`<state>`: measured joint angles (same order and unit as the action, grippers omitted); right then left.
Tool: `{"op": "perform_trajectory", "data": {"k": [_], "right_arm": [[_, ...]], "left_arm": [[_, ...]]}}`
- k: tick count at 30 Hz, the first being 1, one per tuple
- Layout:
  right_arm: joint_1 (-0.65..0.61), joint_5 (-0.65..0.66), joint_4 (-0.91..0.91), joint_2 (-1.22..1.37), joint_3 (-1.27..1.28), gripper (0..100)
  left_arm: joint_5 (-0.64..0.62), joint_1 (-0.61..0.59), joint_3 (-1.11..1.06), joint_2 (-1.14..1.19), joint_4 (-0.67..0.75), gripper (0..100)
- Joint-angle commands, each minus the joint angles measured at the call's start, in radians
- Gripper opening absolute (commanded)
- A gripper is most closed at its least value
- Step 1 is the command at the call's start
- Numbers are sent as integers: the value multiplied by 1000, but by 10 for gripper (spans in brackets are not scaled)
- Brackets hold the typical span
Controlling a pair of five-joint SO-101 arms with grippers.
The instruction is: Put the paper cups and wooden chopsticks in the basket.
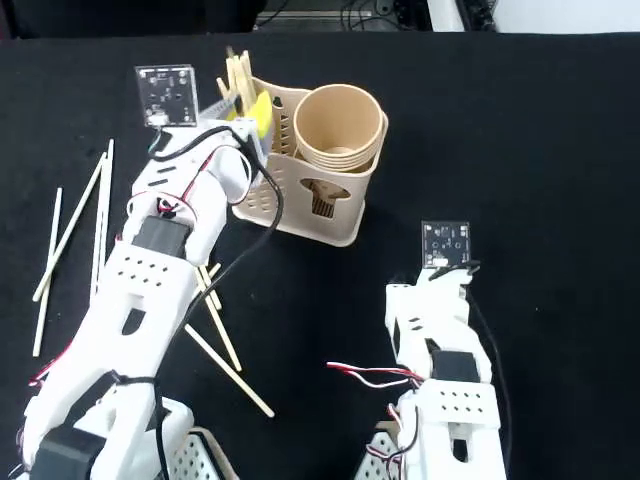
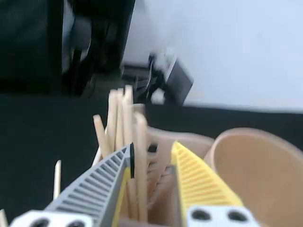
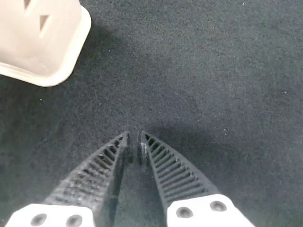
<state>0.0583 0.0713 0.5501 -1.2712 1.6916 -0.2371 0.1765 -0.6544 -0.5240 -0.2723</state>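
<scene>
A beige basket (image 1: 330,215) stands at the back of the black table, with a stack of paper cups (image 1: 338,125) in its right compartment and a bundle of wooden chopsticks (image 1: 238,75) upright in its left one. My left gripper (image 1: 250,115) hovers over that left compartment. In the left wrist view the left gripper (image 2: 152,153) is open, and one chopstick (image 2: 140,156) stands between its fingers, close to the grey one; the cup rim (image 2: 255,156) is beside it. My right gripper (image 3: 134,142) is shut and empty, low over the cloth in front of the basket's corner (image 3: 42,38).
Loose chopsticks lie on the cloth at the left (image 1: 70,230) and partly under the left arm (image 1: 225,350). The right arm (image 1: 440,330) rests at the front right. Bare black cloth stretches to the right of the basket.
</scene>
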Motion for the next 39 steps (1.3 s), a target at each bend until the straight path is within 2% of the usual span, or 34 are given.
{"op": "perform_trajectory", "data": {"k": [1, 5, 10, 15, 20, 23, 30, 39], "right_arm": [[-11, 6, -11, -15, -2, 41], [-11, 6, -11, -15, -2, 41], [-12, 6, -11, -15, -2, 41], [-12, 6, -11, -15, -2, 41], [-12, 6, -11, -15, -2, 41], [-12, 6, -11, -15, -2, 41], [-9, 6, -11, -15, -2, 41], [-11, 6, -11, -15, -2, 41]], "left_arm": [[60, -35, 188, -17, -244, 163], [31, -160, 412, -6, -572, 163], [55, -437, 602, 32, -904, 163], [203, -664, 650, 187, -1069, 163], [233, -716, 648, 433, -1201, 163], [230, -710, 647, 601, -1214, 163], [230, -587, 642, 913, -1169, 160], [193, -561, 535, 942, -1033, 163]]}}
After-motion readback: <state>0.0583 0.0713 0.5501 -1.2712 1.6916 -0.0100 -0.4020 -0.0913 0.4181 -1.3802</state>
